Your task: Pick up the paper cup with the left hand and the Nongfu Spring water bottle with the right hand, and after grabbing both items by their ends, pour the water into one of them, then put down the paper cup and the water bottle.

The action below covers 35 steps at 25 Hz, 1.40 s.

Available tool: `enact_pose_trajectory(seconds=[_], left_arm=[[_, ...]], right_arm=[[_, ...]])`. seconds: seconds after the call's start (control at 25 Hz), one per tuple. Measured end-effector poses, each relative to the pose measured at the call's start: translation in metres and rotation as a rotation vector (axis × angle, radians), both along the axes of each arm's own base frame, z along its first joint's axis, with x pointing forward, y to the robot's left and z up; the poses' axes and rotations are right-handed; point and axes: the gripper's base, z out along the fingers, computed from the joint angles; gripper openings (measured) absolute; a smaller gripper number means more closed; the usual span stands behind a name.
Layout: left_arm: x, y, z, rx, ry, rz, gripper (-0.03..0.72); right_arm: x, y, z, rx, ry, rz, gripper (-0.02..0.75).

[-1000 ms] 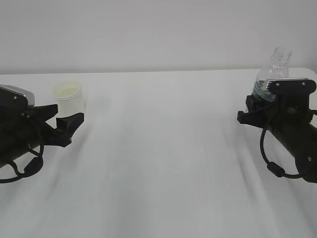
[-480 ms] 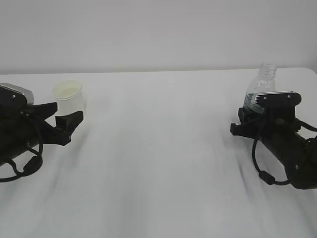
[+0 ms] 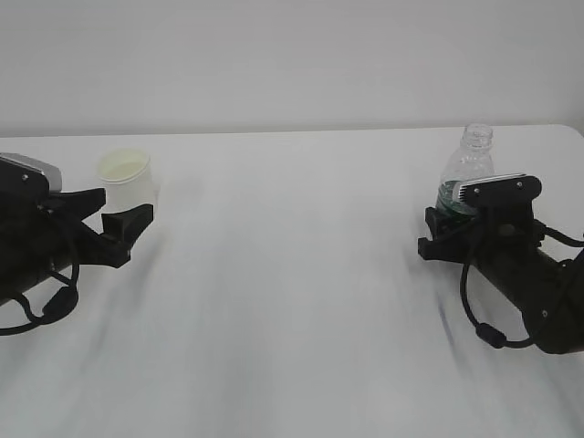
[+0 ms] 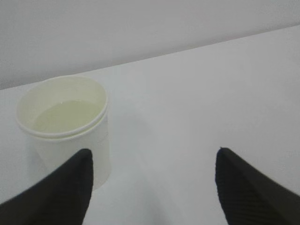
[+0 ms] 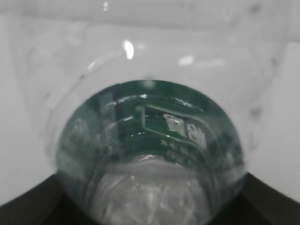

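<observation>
The white paper cup [image 3: 126, 173] stands upright on the table at the left, with clear water [image 4: 61, 115] low inside it. My left gripper [image 3: 126, 204] is open and holds nothing. In the left wrist view the paper cup [image 4: 65, 124] rises just beyond the left fingertip [image 4: 79, 168], off the middle of the open left gripper [image 4: 153, 151]. At the right the capless Nongfu Spring water bottle [image 3: 470, 157] stands upright. My right gripper [image 3: 449, 217] sits round its green-labelled lower part. Up close the bottle [image 5: 150, 117] fills the right gripper [image 5: 152, 176], both black fingers against its sides.
The white table [image 3: 292, 274] runs between the two arms and meets a pale wall behind. Its far right corner [image 3: 570, 130] lies just behind the bottle. Black cables hang under both wrists.
The right gripper has come down and to the left with the bottle, which now stands lower by the table. The left gripper and the cup have not moved.
</observation>
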Motion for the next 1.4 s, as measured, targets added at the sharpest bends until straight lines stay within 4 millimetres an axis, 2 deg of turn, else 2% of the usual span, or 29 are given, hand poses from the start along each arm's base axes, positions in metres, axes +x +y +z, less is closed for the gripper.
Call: enact_pose_trajectory(seconds=[0.2,0.44,0.56,0.8,1.08,1.4], left_arm=[[0.000,0.000,0.000,0.000,0.000,0.000,0.574],[0.000,0.000,0.000,0.000,0.000,0.000,0.566],[0.000,0.000,0.000,0.000,0.000,0.000,0.566],[0.000,0.000,0.000,0.000,0.000,0.002,0.566],[0.001,0.001,0.000,-0.004,0.001,0.015,0.565],[-0.006,0.005,0.020,-0.020,-0.048,0.049,0.565]], right_arm=[[0.001,-0.002,-0.001,0.004,-0.004,-0.021,0.538],[0.001,-0.002,-0.001,0.014,-0.001,-0.030,0.547],[-0.006,-0.004,-0.001,0.014,0.018,-0.038,0.547],[-0.018,-0.007,0.017,0.021,0.010,-0.046,0.547],[-0.029,-0.009,0.023,0.040,0.037,-0.055,0.548],[-0.042,-0.010,0.034,0.062,0.041,-0.055,0.554]])
